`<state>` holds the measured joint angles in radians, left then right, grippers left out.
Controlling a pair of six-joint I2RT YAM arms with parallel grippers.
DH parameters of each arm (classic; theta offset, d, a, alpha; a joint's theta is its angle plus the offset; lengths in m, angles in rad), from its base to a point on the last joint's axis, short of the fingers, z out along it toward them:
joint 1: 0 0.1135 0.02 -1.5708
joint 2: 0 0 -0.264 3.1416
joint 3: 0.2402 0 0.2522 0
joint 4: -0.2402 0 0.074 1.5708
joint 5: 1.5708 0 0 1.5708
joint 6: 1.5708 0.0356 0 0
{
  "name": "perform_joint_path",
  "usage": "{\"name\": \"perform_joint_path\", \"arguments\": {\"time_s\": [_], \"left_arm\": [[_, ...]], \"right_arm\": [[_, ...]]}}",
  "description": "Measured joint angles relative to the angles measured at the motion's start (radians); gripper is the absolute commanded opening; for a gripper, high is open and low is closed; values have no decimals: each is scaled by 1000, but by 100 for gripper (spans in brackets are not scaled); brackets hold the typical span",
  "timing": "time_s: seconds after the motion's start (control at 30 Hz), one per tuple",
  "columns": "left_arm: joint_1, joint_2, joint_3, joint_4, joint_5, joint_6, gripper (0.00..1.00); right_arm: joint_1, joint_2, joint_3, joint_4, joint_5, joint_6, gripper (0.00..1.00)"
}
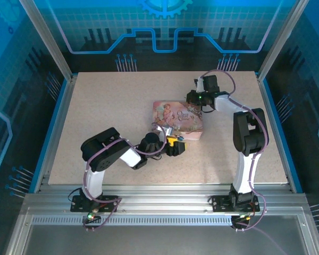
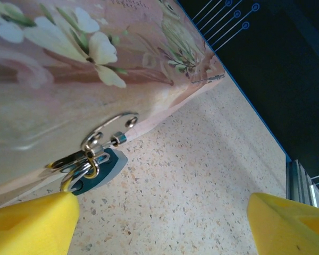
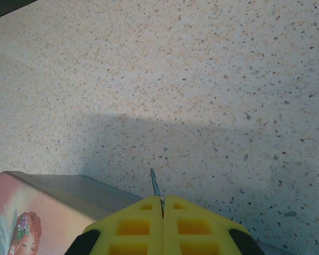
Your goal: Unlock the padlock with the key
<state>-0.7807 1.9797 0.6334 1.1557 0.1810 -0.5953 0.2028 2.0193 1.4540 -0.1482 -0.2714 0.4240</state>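
The padlock is tiny, with a teal body and a silvery shackle. It hangs from the metal hasp on the front wall of the pink illustrated tin box, resting on the tabletop. My left gripper is open, its yellow fingers spread wide; the left one sits just below the padlock without touching it. In the top view my left gripper is at the box's near edge. My right gripper is shut on the key, whose thin grey blade sticks out past the fingertips, above the table behind the box.
The speckled beige tabletop has a raised blue-edged frame on both sides. My right gripper hovers by the box's far right corner. Bare table lies left of and behind the box.
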Motion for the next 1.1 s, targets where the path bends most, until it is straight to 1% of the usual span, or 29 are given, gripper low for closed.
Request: {"name": "perform_joint_path", "arguments": {"time_s": [0.03, 0.1, 0.37, 0.47, 0.57, 0.63, 0.8, 0.93, 1.03, 1.1], "left_arm": [[-2, 0, -1, 0, -9, -1, 90], [-18, -2, -2, -13, -61, 2, 93], [-108, -36, 1, -113, -306, 72, 97], [-122, -36, 18, -134, -351, 84, 98], [-126, -35, 33, -134, -348, 98, 97], [-126, -29, 36, -126, -331, 103, 94], [-114, -23, 39, -78, -244, 99, 85], [-85, -19, 39, -24, -160, 63, 74], [-66, -5, 38, 3, -109, 32, 71], [-60, -3, 38, 11, -92, 17, 71]], "right_arm": [[0, 0, 0, 0, 1, 0, 0], [0, 0, -1, 3, 2, -1, 0], [1, -3, -10, 16, 1, -4, 0], [2, -6, -18, 27, 2, -4, 0], [2, -7, -24, 36, 1, -4, 0], [2, -9, -28, 42, 1, -4, 0], [2, -11, -34, 53, 1, -4, 0], [3, -11, -34, 54, 2, -4, 0], [4, -11, -35, 56, 2, -7, 0], [4, -11, -35, 57, 2, -7, 0]]}}
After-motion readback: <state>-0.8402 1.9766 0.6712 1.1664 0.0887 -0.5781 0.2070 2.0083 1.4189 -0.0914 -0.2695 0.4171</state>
